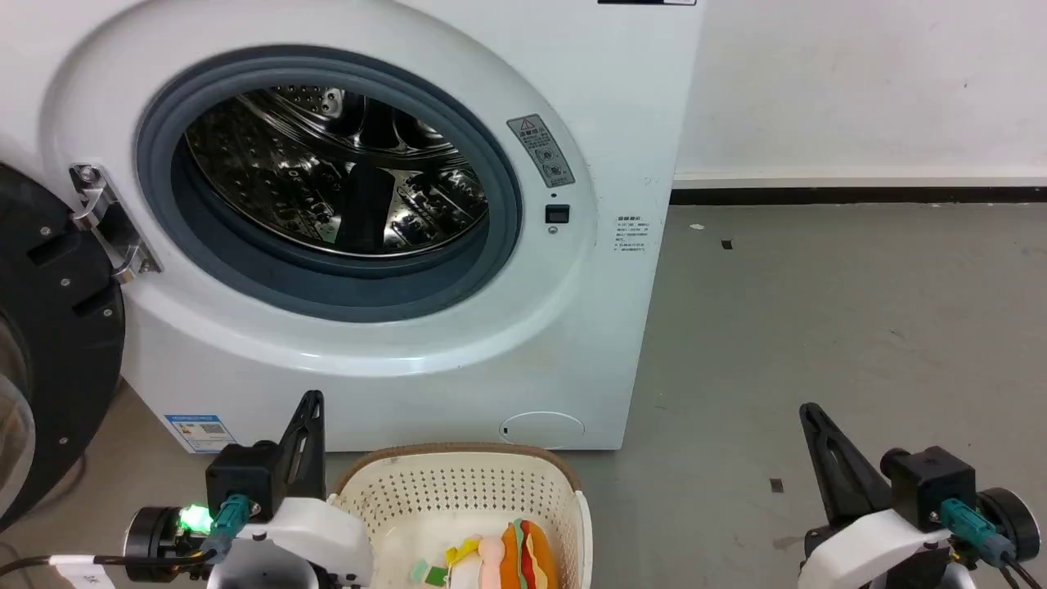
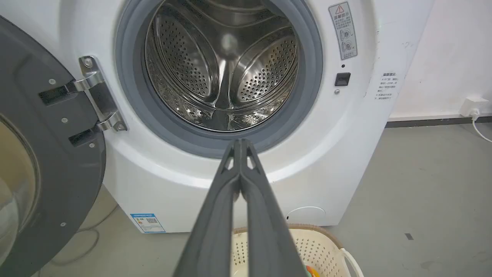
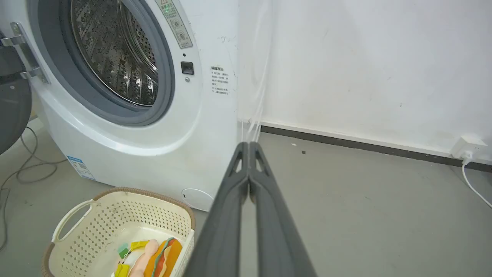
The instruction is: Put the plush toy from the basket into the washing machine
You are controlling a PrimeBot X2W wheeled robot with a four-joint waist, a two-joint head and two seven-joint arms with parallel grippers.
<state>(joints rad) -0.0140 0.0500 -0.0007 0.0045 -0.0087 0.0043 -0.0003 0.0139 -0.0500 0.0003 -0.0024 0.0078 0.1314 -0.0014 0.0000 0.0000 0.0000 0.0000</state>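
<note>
The plush toy (image 1: 511, 560), a hamburger with an orange bun, coloured layers and pale pink limbs, lies inside the cream basket (image 1: 384, 495) on the floor in front of the washing machine (image 1: 597, 164). From the right wrist view the plush toy (image 3: 159, 257) rests at the right end of the basket (image 3: 73, 246). The washer's steel drum (image 2: 223, 65) is bare and its black door (image 1: 49, 343) stands swung open at the left. My left gripper (image 1: 312, 399) is shut, left of the basket. My right gripper (image 1: 810, 409) is shut, well to the basket's right.
Grey floor (image 1: 818, 327) stretches to the right of the washer up to a white wall with a dark skirting. A white plug and cable (image 3: 467, 154) sit at the wall's base. Loose cables (image 3: 23, 169) lie on the floor left of the washer.
</note>
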